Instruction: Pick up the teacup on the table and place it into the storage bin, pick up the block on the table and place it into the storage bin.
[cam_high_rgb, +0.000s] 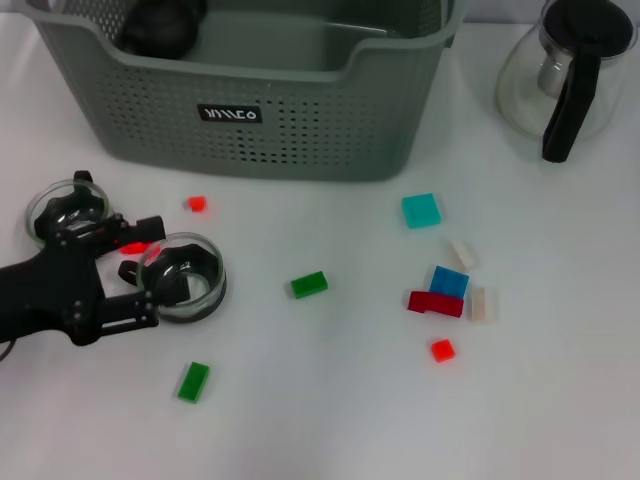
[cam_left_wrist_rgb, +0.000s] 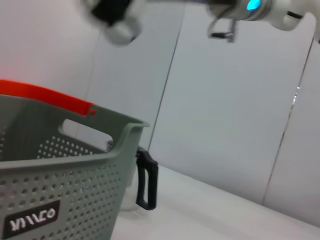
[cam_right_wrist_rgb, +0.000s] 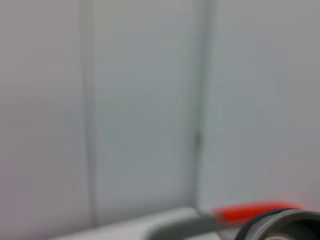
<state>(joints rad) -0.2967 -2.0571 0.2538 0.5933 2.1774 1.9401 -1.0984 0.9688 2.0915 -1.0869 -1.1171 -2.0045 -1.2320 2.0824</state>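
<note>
Two glass teacups stand on the white table at the left: one teacup nearer the middle and a second teacup farther left. My black left gripper is open, with its fingers on either side of the nearer cup's left part; the cup rests on the table. Blocks lie scattered: a green block, another green block, a small red block and a teal block. The grey-green storage bin stands at the back, also seen in the left wrist view. My right gripper does not show.
A glass teapot with a black handle stands at the back right. A cluster of blue, dark red, white and red blocks lies right of centre. A dark round object sits in the bin's left corner.
</note>
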